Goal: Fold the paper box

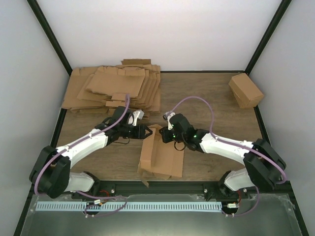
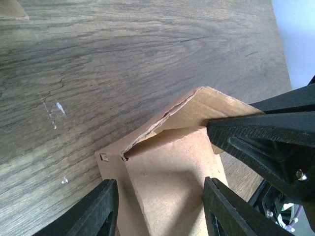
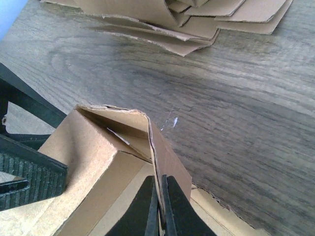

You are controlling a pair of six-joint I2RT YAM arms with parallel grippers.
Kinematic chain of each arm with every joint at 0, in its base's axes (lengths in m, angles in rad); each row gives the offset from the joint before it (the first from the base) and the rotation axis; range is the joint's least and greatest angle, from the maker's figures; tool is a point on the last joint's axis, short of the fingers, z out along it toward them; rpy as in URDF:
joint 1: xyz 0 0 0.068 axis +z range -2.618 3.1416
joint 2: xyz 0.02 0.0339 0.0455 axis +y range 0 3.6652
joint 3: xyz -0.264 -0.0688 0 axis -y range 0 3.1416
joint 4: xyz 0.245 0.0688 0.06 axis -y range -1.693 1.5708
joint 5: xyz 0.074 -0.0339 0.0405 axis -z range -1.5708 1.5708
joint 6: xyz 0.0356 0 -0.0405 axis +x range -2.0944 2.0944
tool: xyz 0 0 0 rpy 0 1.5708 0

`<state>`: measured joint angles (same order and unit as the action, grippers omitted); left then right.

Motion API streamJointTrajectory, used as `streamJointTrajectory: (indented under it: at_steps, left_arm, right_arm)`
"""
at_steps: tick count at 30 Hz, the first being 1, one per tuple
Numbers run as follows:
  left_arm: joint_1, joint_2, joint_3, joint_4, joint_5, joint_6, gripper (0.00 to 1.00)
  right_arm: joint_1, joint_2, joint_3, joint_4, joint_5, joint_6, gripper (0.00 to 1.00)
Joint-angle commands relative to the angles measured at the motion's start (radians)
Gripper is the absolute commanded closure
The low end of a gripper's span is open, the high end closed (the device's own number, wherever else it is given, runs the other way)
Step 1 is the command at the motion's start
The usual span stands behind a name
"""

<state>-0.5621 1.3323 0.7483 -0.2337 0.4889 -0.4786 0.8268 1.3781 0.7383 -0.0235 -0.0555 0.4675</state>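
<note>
Near the brown cardboard sheet pile (image 1: 118, 86), the right claw (image 3: 161, 189) pinches the half-folded brown cardboard box (image 1: 162, 157), the left claw (image 2: 160, 196) gapes astride it, and a tug could tear it.

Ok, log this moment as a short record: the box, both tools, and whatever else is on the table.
item: paper box, partly folded, walls up, near edge of the table
left: left tool open, a finger on either side of the box end
right: right tool shut on one upright wall
far left: pile of flat cardboard sheets
far right: closed carton
</note>
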Motion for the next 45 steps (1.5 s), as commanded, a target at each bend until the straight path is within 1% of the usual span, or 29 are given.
streamJointTrajectory:
  at_steps: [1, 6, 14, 17, 18, 23, 28, 32, 34, 37, 39, 40, 45]
  left_arm:
    - [-0.009, -0.017, -0.029, 0.013, -0.014, -0.019, 0.51]
    - [-0.014, -0.023, -0.049, 0.026, -0.017, -0.030, 0.50]
    - [-0.067, 0.007, -0.048, 0.033, -0.023, -0.035, 0.50]
    - [-0.083, 0.009, -0.042, 0.027, -0.035, -0.036, 0.49]
    - [-0.085, 0.009, -0.041, 0.024, -0.038, -0.036, 0.48]
    - [-0.087, 0.007, -0.019, -0.026, -0.062, -0.013, 0.46]
    - [-0.087, 0.010, 0.004, -0.083, -0.064, 0.014, 0.44]
    - [-0.086, 0.007, -0.001, -0.097, -0.049, 0.016, 0.44]
    - [-0.088, 0.001, -0.012, -0.091, -0.046, 0.013, 0.44]
    - [-0.088, -0.007, -0.024, -0.087, -0.055, 0.010, 0.45]
    - [-0.088, -0.013, -0.034, -0.078, -0.056, 0.003, 0.45]
    - [-0.088, -0.015, -0.038, -0.074, -0.056, 0.000, 0.45]
    - [-0.089, -0.041, -0.054, -0.070, -0.078, -0.015, 0.47]
  right_arm:
    - [0.033, 0.008, 0.049, 0.025, 0.025, 0.058, 0.98]
    - [0.034, -0.020, -0.047, 0.058, 0.053, 0.099, 0.98]
    - [0.072, -0.033, -0.151, 0.102, 0.107, 0.134, 0.97]
    - [0.086, -0.038, -0.156, 0.102, 0.116, 0.136, 0.94]
    - [0.093, -0.043, -0.151, 0.097, 0.128, 0.135, 0.94]
    - [0.099, -0.077, -0.128, 0.084, 0.147, 0.089, 0.90]
    - [0.099, -0.102, -0.124, 0.071, 0.148, 0.027, 0.92]
    - [0.098, -0.116, -0.144, 0.064, 0.125, 0.040, 0.92]
    - [0.098, -0.125, -0.162, 0.065, 0.113, 0.059, 0.88]
    - [0.099, -0.140, -0.181, 0.061, 0.082, 0.073, 0.78]
    - [0.099, -0.145, -0.192, 0.064, 0.058, 0.078, 0.70]
    - [0.099, -0.143, -0.195, 0.065, 0.044, 0.080, 0.67]
    - [0.102, -0.147, -0.240, 0.086, 0.012, 0.117, 0.65]
